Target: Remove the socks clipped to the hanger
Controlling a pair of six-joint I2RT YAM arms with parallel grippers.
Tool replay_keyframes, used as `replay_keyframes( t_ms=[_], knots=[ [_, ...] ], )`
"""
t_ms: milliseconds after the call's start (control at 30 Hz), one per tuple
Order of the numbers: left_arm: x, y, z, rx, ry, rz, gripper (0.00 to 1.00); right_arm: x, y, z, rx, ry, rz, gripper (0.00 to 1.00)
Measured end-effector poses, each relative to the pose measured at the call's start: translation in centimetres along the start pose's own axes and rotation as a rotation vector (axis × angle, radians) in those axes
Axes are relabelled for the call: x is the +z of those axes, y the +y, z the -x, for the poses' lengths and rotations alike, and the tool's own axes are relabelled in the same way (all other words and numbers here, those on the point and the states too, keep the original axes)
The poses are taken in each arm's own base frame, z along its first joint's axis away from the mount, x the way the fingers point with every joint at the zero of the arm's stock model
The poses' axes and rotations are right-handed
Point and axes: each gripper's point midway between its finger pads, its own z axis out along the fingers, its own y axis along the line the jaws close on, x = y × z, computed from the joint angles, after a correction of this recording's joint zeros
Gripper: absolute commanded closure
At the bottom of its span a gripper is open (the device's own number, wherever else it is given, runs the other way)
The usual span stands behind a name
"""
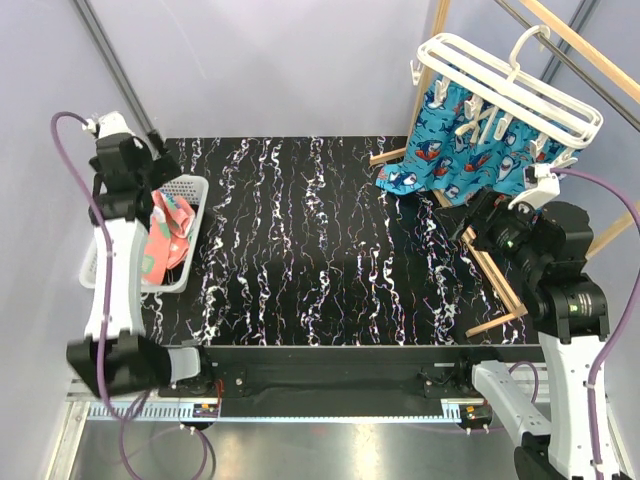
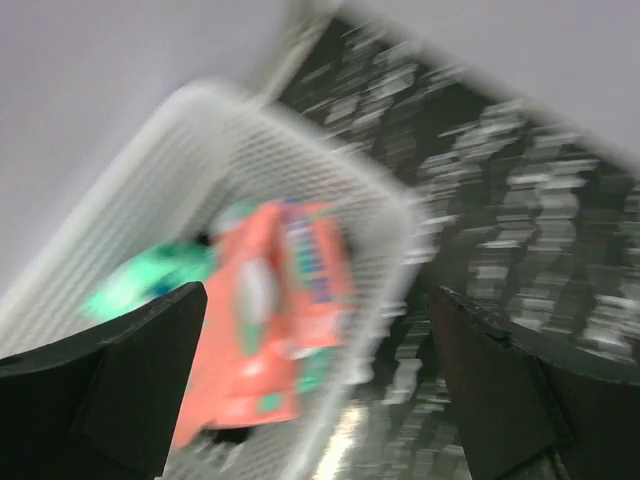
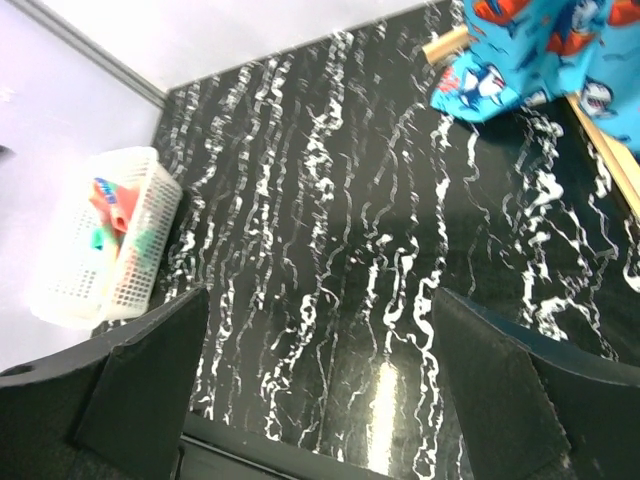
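Bright blue shark-print socks (image 1: 455, 150) hang clipped to the white plastic hanger (image 1: 510, 85) at the back right; they also show in the right wrist view (image 3: 540, 50). Salmon-pink socks (image 1: 168, 235) lie in the white mesh basket (image 1: 190, 190) at the left, with a mint-green one (image 2: 130, 285) beside them in the blurred left wrist view. My left gripper (image 1: 150, 180) is open and empty above the basket; the pink socks (image 2: 275, 320) lie below it. My right gripper (image 1: 462, 222) is open and empty, below and in front of the hanging socks.
The hanger hangs from a light wooden bar frame (image 1: 495, 275) whose base rails lie on the black marbled table (image 1: 320, 250). The wooden rail end shows in the right wrist view (image 3: 445, 43). Grey walls close the back and left.
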Motion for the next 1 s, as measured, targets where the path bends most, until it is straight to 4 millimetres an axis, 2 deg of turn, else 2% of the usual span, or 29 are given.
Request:
replay_keyframes(
  t_ms=[67,167,267,333,367,467,533,733,1000],
  knots=[
    [-3.8,-4.8,1.8,-0.016,-0.089,-0.235,0.01,0.6,-0.6,-0.4,0.007,0.015,-0.021,0.0],
    [-8.7,-11.8,1.3,0.012,-0.115,-0.566,0.01,1.4,-1.3,-0.6,0.023,0.034,-0.055,0.0],
    [-13.2,-18.5,-2.0,0.079,-0.06,-0.877,0.01,2.1,-1.7,-0.8,0.033,0.051,-0.071,0.0],
    [-15.8,-21.7,-5.6,0.124,0.005,-1.051,0.01,2.7,-1.8,-1.2,0.037,0.073,-0.064,0.0],
    [-16.8,-22.5,-7.2,0.139,0.038,-1.112,0.01,3.0,-1.8,-1.5,0.04,0.089,-0.053,0.0],
    [-18.8,-23.4,-11.3,0.168,0.125,-1.23,0.01,4.1,-1.3,-2.3,0.054,0.144,-0.012,0.0],
    [-19.8,-23.4,-12.1,0.178,0.139,-1.264,0.01,4.8,-1.1,-2.7,0.063,0.174,0.009,0.0],
    [-23.1,-22.5,-9.8,0.189,0.03,-1.329,0.01,5.8,-1.3,-3.7,0.087,0.214,0.023,0.0],
    [-25.0,-22.3,-8.5,0.172,-0.019,-1.382,0.01,5.6,0.8,-1.5,0.114,0.153,0.099,0.0]
  ],
)
